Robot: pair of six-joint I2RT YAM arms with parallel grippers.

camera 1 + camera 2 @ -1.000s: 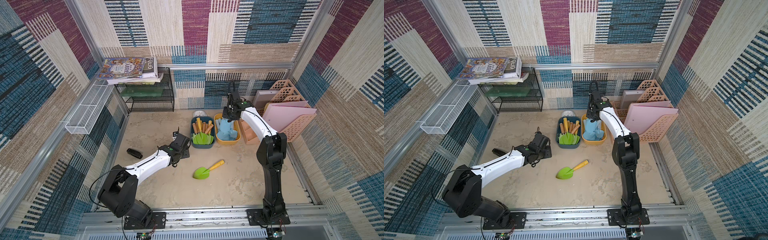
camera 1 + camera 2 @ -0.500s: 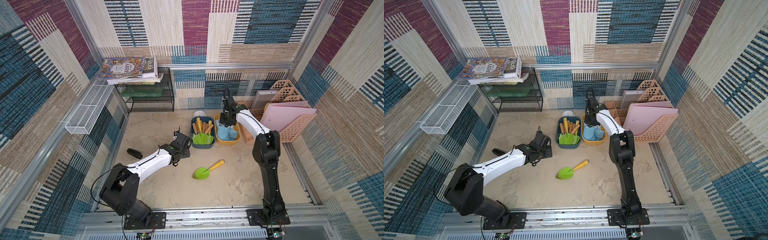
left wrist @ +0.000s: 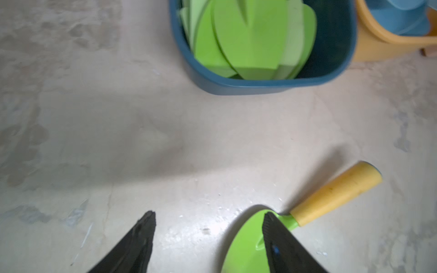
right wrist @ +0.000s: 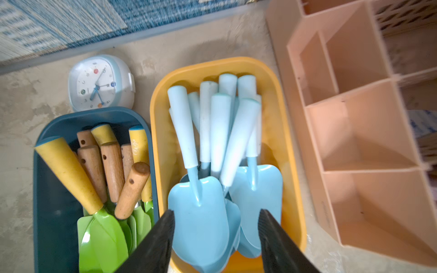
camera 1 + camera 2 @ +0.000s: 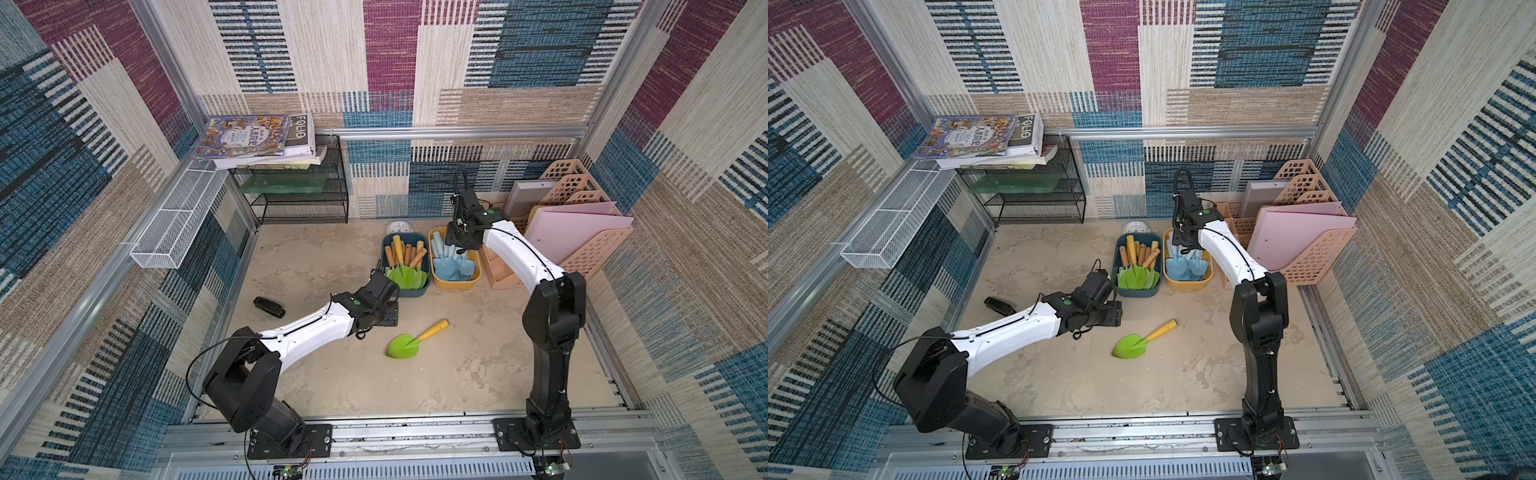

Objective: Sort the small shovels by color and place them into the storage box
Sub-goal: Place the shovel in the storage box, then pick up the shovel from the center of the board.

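Note:
One green shovel with a yellow handle [image 5: 415, 338] [image 5: 1142, 338] [image 3: 331, 193] lies loose on the floor. My left gripper [image 5: 390, 311] [image 3: 209, 214] is open just beside its blade, holding nothing. Several green shovels [image 5: 405, 274] [image 3: 250, 35] lie in the dark blue storage box [image 5: 409, 294] [image 5: 1138, 294]. Several pale blue shovels [image 5: 453, 266] [image 4: 201, 212] fill the yellow box [image 5: 455, 285] [image 4: 290, 153] beside it. Above the blue shovels' blades hangs my right gripper [image 5: 457, 249] [image 4: 215, 211], open and empty.
A small white clock [image 5: 400, 227] [image 4: 101, 82] sits behind the boxes. A peach organiser [image 4: 354, 141] and pink file holders [image 5: 582, 237] stand to the right. On the left floor lies a black stapler-like thing [image 5: 269, 307]. A wire shelf with books [image 5: 299, 195] is at the back left.
My right gripper has come down over the yellow box and opened. My left gripper has opened somewhat wider; the left arm has moved right, towards the loose green shovel.

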